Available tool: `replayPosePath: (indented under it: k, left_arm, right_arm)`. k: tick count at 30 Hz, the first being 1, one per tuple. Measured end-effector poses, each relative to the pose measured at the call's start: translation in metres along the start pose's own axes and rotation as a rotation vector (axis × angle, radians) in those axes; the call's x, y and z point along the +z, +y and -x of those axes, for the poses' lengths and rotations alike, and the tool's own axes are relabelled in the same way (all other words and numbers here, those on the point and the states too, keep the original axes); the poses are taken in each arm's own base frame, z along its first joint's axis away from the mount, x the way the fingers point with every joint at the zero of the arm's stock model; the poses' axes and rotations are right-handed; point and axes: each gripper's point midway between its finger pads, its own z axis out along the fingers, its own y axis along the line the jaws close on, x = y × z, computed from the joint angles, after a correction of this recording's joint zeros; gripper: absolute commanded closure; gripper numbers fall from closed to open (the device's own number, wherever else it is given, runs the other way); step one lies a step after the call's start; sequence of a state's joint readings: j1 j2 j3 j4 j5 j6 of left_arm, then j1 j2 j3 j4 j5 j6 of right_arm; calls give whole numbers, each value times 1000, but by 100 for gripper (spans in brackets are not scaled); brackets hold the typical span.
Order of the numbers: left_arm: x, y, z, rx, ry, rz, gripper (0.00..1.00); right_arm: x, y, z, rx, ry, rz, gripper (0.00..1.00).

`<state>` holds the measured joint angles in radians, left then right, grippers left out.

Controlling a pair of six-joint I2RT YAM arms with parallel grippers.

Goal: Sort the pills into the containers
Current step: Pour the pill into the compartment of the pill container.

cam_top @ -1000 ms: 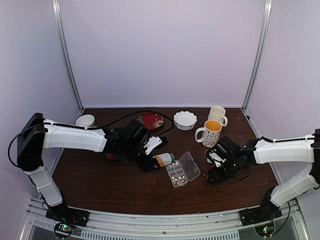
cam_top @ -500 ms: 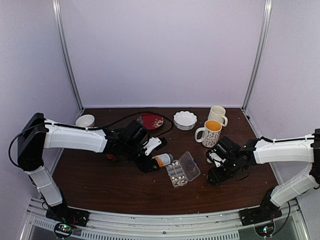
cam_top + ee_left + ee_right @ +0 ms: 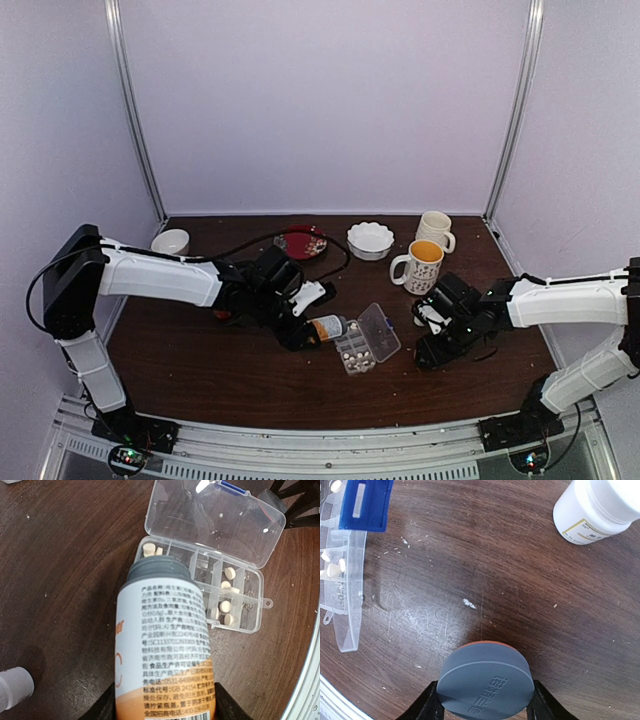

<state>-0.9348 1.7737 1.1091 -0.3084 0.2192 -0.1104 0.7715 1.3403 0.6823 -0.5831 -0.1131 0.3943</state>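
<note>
The bottle [image 3: 161, 645] is clasped by the left pincer [image 3: 160, 706], the cap [image 3: 483, 677] by the right pincer [image 3: 482, 702]. Pills [image 3: 226, 606] could be overpoured past the compartments [image 3: 216, 575] ahead by steep tilting.

Pale lilac walls [image 3: 330, 100] enclose a dark brown, scratched wood-grain counter [image 3: 200, 370]; 2 grey metal posts [image 3: 135, 110] stand at its back corners.

The left arm [image 3: 160, 278] extends its white links inward from the base, with the wrist pitched down. The left gripper [image 3: 160, 707] has its black fingers [image 3: 102, 707] part-spread and clamped on both sides of a white-and-orange labelled plastic bottle [image 3: 162, 640], which projects forward of the fingertips.

The right arm [image 3: 565, 300] reaches inward with its wrist low. The right gripper [image 3: 482, 705] clamps a round grey plastic cap [image 3: 484, 677] by its rim, just ahead of the fingertips.
</note>
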Motion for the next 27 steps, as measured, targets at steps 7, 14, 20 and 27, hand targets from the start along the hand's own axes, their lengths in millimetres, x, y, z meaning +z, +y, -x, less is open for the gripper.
replayPosePath:
  k: [7, 14, 20, 27]
  left_arm:
    - [0, 0, -1, -1, 3, -1, 100]
    - [-5, -1, 17, 9, -33, 0, 100]
    - [-7, -2, 26, 19, -49, -5, 100]
    - [6, -2, 37, 28, -50, -24, 100]
  right_arm:
    - [0, 0, 0, 1, 1, 3, 100]
    - [0, 0, 0, 1, 2, 3, 100]
    - [0, 0, 0, 1, 2, 3, 100]
    - [0, 0, -1, 1, 5, 1, 100]
